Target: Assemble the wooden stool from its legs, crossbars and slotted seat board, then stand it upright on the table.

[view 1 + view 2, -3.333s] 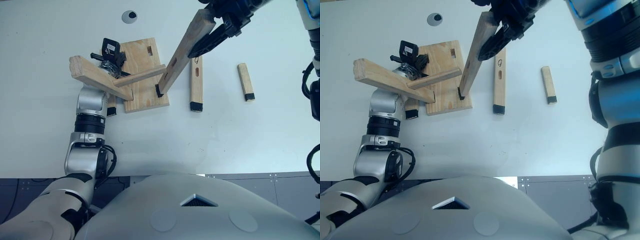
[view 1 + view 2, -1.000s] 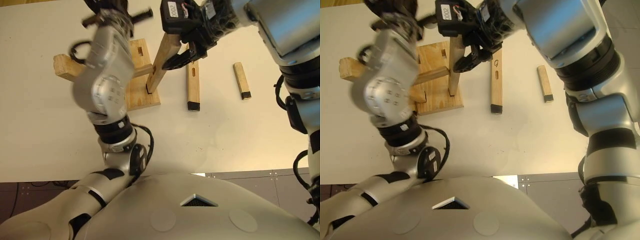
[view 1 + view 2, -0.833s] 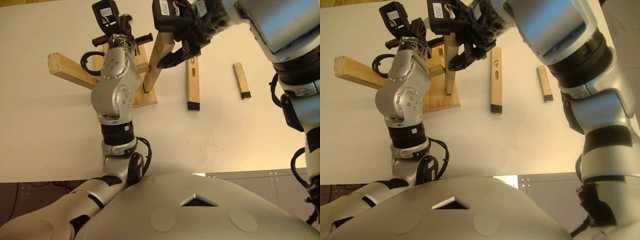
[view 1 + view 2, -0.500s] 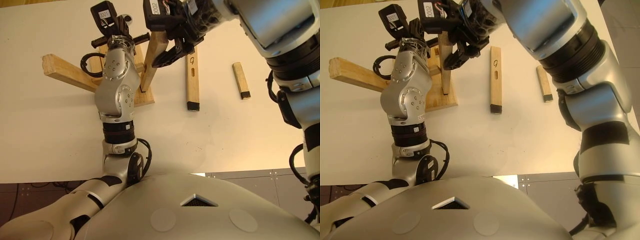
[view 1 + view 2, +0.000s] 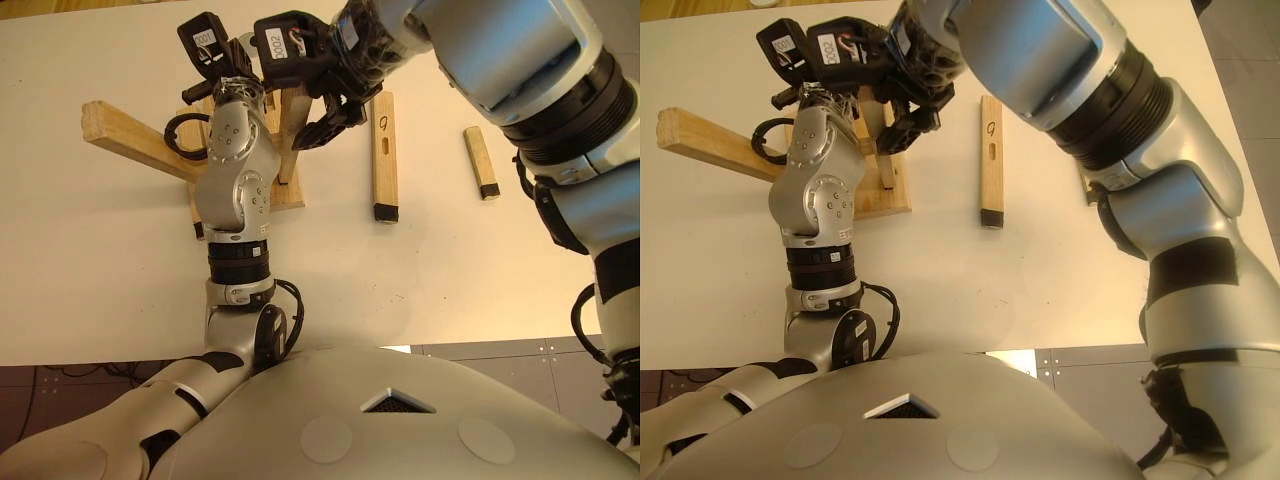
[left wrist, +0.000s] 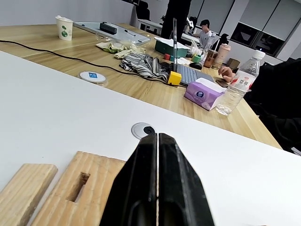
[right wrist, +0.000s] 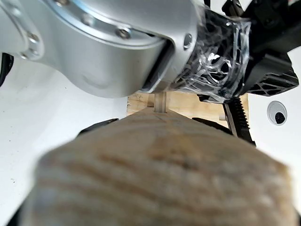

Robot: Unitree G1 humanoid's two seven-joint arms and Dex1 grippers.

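Leg upright between right gripper's opening jaws, foot on board (image 5: 290, 196) at table's (image 5: 450, 260) 11 o'clock, presumably for slotting in. Pinched left gripper (image 6: 157, 141) shut on nothing at leg's 9 o'clock, perhaps bracing.

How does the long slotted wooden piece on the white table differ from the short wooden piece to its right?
The long slotted wooden piece is longer than the short wooden piece. The long one shows a slot and a dark mark; the short one's face looks plain. The long one lies nearer the wooden seat board, the short one farther right. Both are light wood, flat on the table, black-capped at the near end.
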